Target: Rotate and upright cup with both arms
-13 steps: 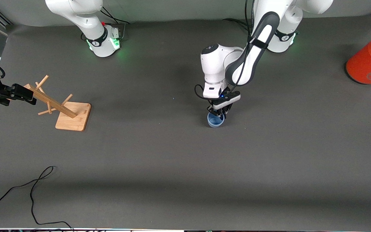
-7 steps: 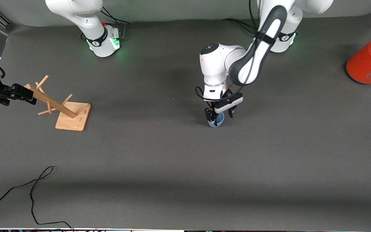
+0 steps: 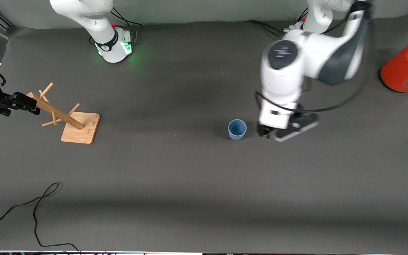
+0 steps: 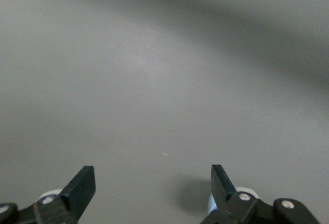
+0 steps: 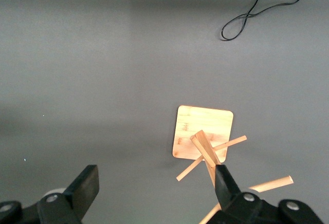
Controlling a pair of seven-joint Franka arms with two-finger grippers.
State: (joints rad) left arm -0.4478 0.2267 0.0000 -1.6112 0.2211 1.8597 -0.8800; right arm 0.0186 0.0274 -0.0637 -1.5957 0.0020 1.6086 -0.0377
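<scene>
The light-blue cup (image 3: 237, 129) stands upright on the grey table (image 3: 190, 170), mouth up, with nothing touching it. My left gripper (image 3: 265, 133) is up in the air beside the cup, toward the left arm's end of the table. In the left wrist view it (image 4: 152, 183) is open and empty, with only bare table between the fingers. My right gripper (image 3: 27, 103) waits at the right arm's end of the table, above the wooden rack (image 3: 70, 118). It is open and empty in the right wrist view (image 5: 154, 183).
The wooden peg rack also shows in the right wrist view (image 5: 205, 142). A large orange cylinder with a grey top (image 3: 407, 67) stands at the left arm's end of the table. A black cable (image 3: 37, 212) lies nearer the front camera, also in the right wrist view (image 5: 252, 13).
My left gripper opened, let go of the cup, rose and moved toward the left arm's end of the table. The cup stays upright where it was. The right arm has not moved.
</scene>
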